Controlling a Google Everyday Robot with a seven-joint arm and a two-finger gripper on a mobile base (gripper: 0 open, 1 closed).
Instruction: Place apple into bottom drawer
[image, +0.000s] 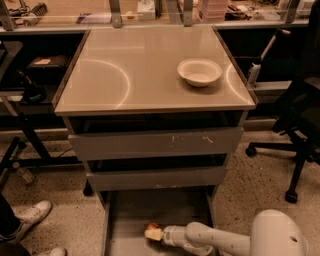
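Observation:
The bottom drawer (130, 210) is pulled out below the two upper drawers, its flat grey floor showing. The apple (152, 227) is small and reddish, low over the drawer floor near the front. My gripper (154, 233) reaches in from the right at the end of the white arm (220, 241) and sits right at the apple, partly covering it. I cannot tell whether the apple rests on the floor or is held just above it.
A shallow white bowl (199, 72) stands on the cabinet top (125, 75) at the right. An office chair base (292, 155) is on the floor to the right. A person's shoes (31, 214) are at the lower left.

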